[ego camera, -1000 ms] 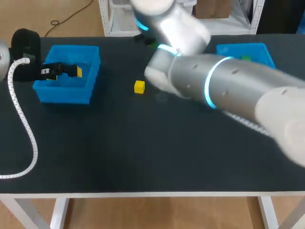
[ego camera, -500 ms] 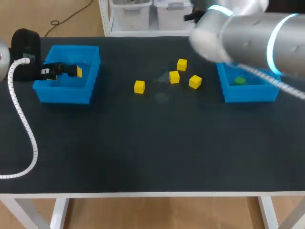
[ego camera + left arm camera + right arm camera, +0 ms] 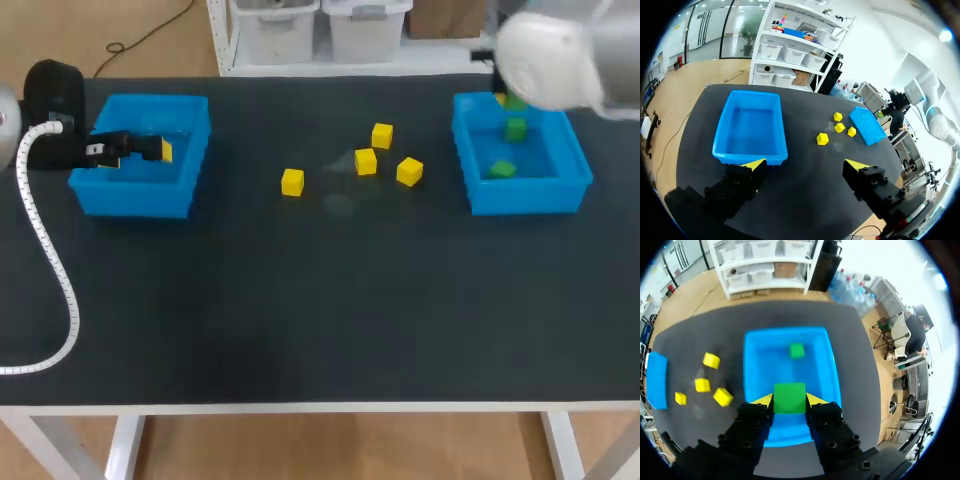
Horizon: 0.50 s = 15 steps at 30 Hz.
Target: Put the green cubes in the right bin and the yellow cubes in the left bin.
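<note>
Right hand (image 3: pixel 789 400) clamps green cube (image 3: pixel 789 396) above right bin (image 3: pixel 754 371), within its rim; grip clear only in wrist view. Left hand (image 3: pixel 805 164) wide open, empty.

The table (image 3: pixel 300 300) is matt black, and on it the left bin (image 3: pixel 140 195) and right bin (image 3: pixel 525 197) are the same plain bright blue, with four yellow cubes (image 3: pixel 366 161) between them. The green cube (image 3: pixel 789 395) pinched in the right gripper (image 3: pixel 789 401) and the two green cubes (image 3: pixel 797 350) lying in the right bin are plain green. The right gripper and the left gripper (image 3: pixel 805 165) are black with bright yellow tips, the right arm (image 3: pixel 560 60) is pale grey-white, and the cable (image 3: pixel 40 250) is white and ribbed
</note>
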{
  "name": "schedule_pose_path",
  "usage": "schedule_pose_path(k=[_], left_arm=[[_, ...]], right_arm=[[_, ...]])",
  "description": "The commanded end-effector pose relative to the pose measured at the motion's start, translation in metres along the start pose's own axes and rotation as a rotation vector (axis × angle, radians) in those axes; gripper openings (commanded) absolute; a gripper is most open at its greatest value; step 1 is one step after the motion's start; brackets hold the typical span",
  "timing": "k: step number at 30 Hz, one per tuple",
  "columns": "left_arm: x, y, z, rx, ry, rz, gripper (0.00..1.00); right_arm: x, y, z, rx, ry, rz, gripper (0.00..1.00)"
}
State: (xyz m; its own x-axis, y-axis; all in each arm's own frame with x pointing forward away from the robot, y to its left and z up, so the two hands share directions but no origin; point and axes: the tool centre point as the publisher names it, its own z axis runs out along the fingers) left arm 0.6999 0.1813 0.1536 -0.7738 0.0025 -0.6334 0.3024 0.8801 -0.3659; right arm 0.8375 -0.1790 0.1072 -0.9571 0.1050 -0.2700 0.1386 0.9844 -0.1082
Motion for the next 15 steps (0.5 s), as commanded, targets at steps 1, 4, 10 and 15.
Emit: schedule_pose_path(k=[1,4,10,15], left_arm=[[0.0,0.001,0.001,0.004,-0.001,0.0,1.0],[0.0,0.001,0.001,0.004,-0.001,0.0,1.0],[0.0,0.001,0.001,0.004,-0.001,0.0,1.0],[0.0,0.001,0.001,0.004,-0.001,0.0,1.0]], right_arm=[[0.036,-0.014,0.014,-0.013,-0.343,0.002,0.0],[0.036,-0.012,0.019,-0.015,-0.331,0.004,0.0],[0.031,-0.007,0.027,-0.014,-0.319,0.002,0.0],[0.027,-0.005,0.031,-0.012,-0.312,0.009,0.0]])
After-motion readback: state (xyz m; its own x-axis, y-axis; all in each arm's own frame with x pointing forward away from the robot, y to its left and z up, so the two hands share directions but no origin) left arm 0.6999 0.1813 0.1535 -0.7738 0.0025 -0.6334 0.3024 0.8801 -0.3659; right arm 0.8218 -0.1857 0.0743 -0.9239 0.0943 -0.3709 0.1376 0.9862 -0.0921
